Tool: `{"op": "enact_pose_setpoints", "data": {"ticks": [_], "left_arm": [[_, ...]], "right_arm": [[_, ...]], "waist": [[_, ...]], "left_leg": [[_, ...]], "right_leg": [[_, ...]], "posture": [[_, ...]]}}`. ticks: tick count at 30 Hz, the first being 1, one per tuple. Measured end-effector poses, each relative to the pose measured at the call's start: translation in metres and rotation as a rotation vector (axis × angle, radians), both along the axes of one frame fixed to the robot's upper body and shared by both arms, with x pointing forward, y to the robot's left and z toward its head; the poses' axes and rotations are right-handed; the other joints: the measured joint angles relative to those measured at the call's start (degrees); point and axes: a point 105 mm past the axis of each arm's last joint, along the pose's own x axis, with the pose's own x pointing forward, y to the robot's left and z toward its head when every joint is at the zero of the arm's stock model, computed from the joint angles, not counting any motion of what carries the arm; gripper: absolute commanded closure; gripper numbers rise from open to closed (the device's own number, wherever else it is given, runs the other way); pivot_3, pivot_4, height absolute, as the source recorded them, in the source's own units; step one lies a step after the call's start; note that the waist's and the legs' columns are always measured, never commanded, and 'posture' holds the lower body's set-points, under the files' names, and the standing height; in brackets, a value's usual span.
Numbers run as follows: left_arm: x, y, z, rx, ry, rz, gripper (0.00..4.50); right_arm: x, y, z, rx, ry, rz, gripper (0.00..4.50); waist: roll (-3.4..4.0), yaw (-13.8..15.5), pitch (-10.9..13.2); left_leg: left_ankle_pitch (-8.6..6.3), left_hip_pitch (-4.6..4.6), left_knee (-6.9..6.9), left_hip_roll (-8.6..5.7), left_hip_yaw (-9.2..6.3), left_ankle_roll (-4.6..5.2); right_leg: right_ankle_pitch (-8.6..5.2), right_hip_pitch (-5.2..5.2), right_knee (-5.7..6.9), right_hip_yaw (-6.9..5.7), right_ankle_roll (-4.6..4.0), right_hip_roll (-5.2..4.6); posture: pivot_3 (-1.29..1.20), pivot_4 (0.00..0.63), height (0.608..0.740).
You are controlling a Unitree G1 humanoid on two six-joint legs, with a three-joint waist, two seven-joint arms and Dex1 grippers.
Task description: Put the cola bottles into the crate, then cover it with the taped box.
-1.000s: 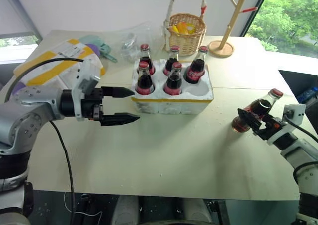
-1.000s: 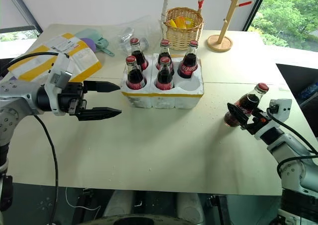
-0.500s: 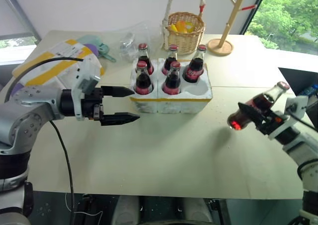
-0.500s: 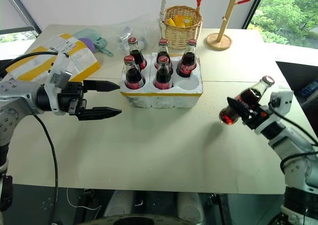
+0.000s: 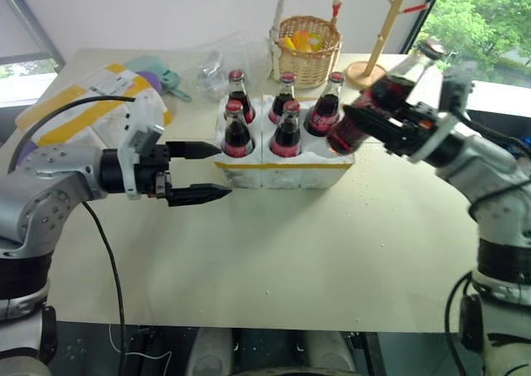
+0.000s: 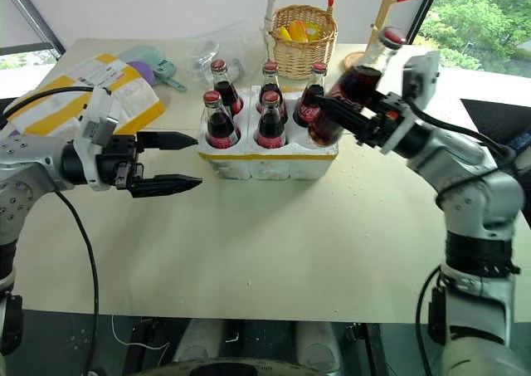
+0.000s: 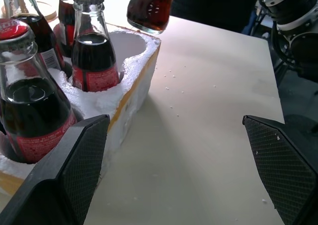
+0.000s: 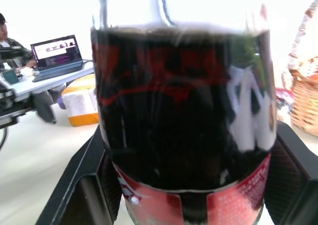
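The right gripper (image 6: 353, 119), clamped around the belly of the sixth cola bottle (image 6: 353, 90), has swung up off the tabletop and across to the crate (image 6: 270, 156) in the last second; a moment ago that bottle hung low over the bare table well to the right, and now it hangs tilted, cap leaning away to the right, its base just above the near right corner of the foam crate. That is where the one empty well (image 7: 124, 43) sits, and the left wrist view shows the dark bottle bottom hovering right over the open hole. The other five bottles (image 6: 260, 110) stand upright in their wells and have not stirred. The left gripper (image 6: 170, 160) has kept its place just beside the crate's left end, its two black fingers spread wide with nothing between them, not touching the foam. To my eye the loading is nearly done: what is left is to bring the tilted bottle upright, line its base with the well and lower it in without knocking the neighbour beside it. The taped box (image 6: 79, 102), with its yellow bands and white label, lies at the far left of the table, untouched, so the covering step is yet to come. A wicker basket (image 6: 303, 48) stands behind the crate.
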Motion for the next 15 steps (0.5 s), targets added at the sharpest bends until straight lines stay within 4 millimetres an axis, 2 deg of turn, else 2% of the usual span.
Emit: {"op": "enact_pose_setpoints", "data": {"ticks": [7,15], "left_arm": [[-0.002,0.002,0.000,-0.005,-0.013,0.034,0.00],[-0.005,0.001,0.003,-0.013,-0.032,0.044,0.00]], "right_arm": [[0.028,0.007,-0.029,-0.054,0.059,-0.030,1.65],[0.039,0.016,-0.058,-0.170,0.100,-0.017,1.65]], "waist": [[-0.02,-0.10,0.02],[-0.02,-0.19,0.02]], "left_leg": [[0.00,-0.13,-0.04,-0.01,0.06,0.00],[0.01,-0.13,-0.03,0.00,0.07,-0.03]], "right_leg": [[0.00,-0.15,-0.01,-0.01,0.00,-0.01],[0.00,-0.16,0.01,-0.01,0.00,0.00]], "posture": [[0.00,0.150,0.740],[0.00,0.150,0.740]]}}
